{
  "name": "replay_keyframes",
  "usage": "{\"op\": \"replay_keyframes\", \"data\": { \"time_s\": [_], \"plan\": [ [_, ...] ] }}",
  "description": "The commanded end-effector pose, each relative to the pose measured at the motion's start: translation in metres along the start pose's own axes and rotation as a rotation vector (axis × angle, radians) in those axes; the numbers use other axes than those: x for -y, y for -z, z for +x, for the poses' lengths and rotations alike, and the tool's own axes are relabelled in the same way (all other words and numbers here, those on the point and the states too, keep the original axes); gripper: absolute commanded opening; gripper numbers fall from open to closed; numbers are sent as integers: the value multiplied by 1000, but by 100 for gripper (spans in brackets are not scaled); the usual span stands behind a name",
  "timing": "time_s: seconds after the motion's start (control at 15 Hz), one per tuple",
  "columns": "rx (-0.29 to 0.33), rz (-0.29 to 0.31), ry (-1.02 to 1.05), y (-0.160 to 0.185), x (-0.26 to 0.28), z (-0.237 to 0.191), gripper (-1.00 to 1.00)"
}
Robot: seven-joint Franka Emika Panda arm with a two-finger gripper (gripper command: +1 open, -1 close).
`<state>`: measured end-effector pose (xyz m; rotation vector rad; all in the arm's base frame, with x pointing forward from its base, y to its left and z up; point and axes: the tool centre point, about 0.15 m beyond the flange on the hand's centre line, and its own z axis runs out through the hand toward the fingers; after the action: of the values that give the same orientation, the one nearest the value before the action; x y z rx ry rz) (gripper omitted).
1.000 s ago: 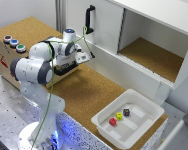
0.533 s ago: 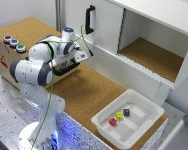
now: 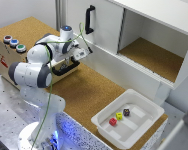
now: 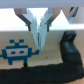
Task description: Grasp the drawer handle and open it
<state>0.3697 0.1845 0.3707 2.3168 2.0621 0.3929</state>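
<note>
The drawer handle [image 3: 64, 69] is a short black bar with bent ends, fixed to the light wooden drawer front [image 3: 69, 62] of the box on the cork surface [image 3: 89, 90]. It sits directly below and just in front of the claw [image 3: 73, 61]. In the wrist view the handle [image 4: 67, 50] shows as a dark bent bar beside and beyond the fingertips [image 4: 41, 39], apart from them.

The claw's 2 fingers appear pressed close together, with nothing between them. The handle is not gripped.

Risks, as judged from this position:
- With the fingers this close, the claw cannot straddle the bar. A descent as it stands would push on the handle or the drawer front instead of enclosing it.
- The tips are offset from the bar in the wrist view. A closing there would catch only a bent end or miss, and the pull would slip off.
- The box is light in appearance. A pull off the drawer's axis could drag the whole box.

Containers:
- A white tray [image 3: 144, 102], well apart from the claw near the surface's edge, holds 3 small cubes: red [image 3: 113, 121], yellow [image 3: 119, 116] and dark [image 3: 126, 112].
- The white cabinet [image 3: 159, 35] beyond the claw has an open compartment; nothing is visible inside.
- 3 coloured buttons [image 3: 14, 44] sit on the box top, behind the arm.
</note>
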Motion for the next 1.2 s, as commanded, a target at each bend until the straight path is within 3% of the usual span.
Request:
{"op": "replay_keyframes", "data": {
  "time_s": [0.0, 0.53, 0.6, 0.87, 1.0, 1.13],
  "plan": [
    [3, -4, 92, 79, 6, 2, -100],
    [0, -17, 99, 88, 7, 3, -100],
    [-22, -25, 77, 80, 8, 6, -100],
    [-36, -33, -91, 97, 36, -7, -100],
    [-21, -61, -214, 109, 48, -12, -100],
    [8, -50, -280, 109, 63, -17, -100]
  ]
}}
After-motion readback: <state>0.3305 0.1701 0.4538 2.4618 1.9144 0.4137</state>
